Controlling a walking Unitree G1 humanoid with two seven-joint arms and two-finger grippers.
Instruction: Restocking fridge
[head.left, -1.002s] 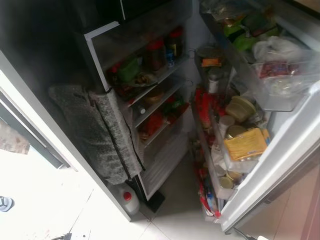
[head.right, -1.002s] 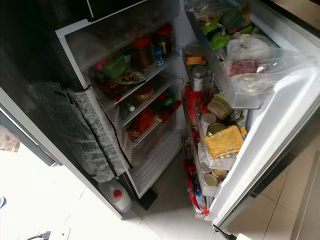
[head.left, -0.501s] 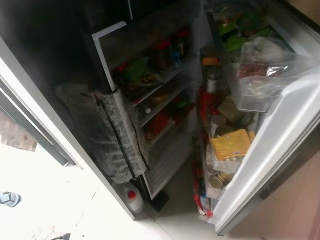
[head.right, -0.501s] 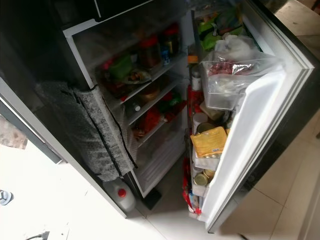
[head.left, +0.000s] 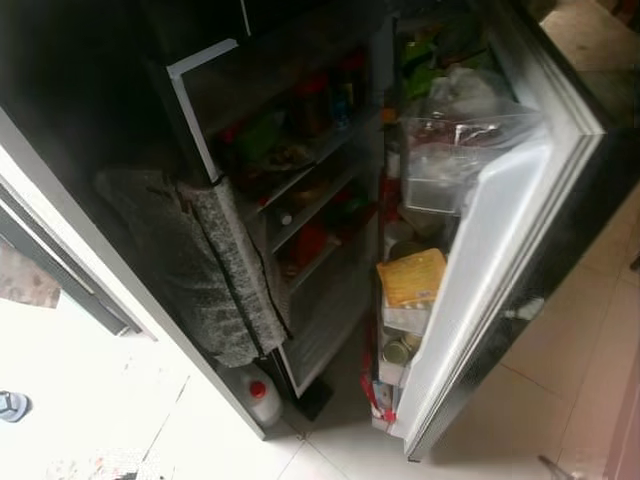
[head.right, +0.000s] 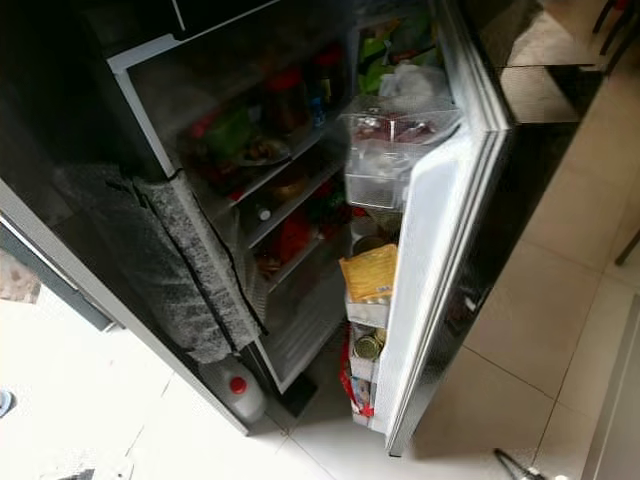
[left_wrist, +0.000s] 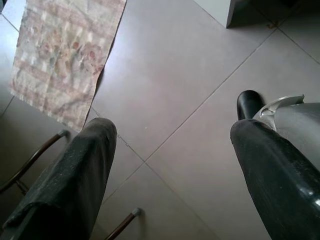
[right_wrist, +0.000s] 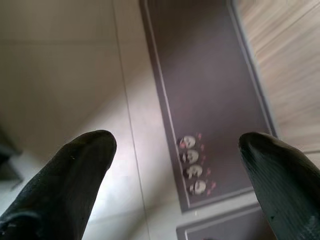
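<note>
Fridge door swung well toward closed since a second ago; shelves now half hidden. Left gripper and right gripper hang wide, empty, over floor. Risk: overpacked door bin or yellow pack snagging shelves, spilling.

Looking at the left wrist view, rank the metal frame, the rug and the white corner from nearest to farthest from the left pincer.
From the left pincer:
1. Metal frame, close beside one finger.
2. Rug, lying on the tiles farther out.
3. White corner, farthest, across the floor.
</note>
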